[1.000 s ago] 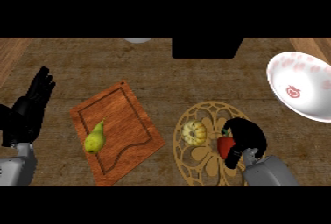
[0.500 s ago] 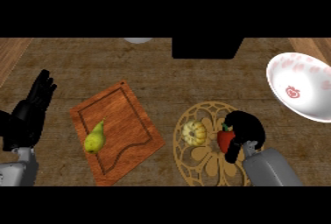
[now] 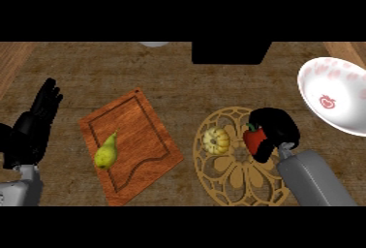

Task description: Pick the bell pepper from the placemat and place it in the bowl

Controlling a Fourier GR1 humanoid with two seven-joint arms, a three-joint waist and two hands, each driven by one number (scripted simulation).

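— Two hands in view. State of the right hand (image 3: 275,127)?

— Lower right of frame, black fingers (image 3: 262,151) curled round the red bell pepper (image 3: 253,138), over the right part of the round openwork placemat (image 3: 236,180). Lifted or resting: cannot tell.

— Bowl?

— White bowl (image 3: 334,97) with red marks, tilted, at the right edge, apart from the hand.

— Other hand?

— Left hand (image 3: 34,126) at the left edge, fingers straight, upward, holding nothing.

— Remaining items on the bench (image 3: 186,82)?

— Small yellow squash (image 3: 217,140) on the placemat, just left of the pepper. Green pear (image 3: 106,153) on the wooden cutting board (image 3: 139,121), centre-left.
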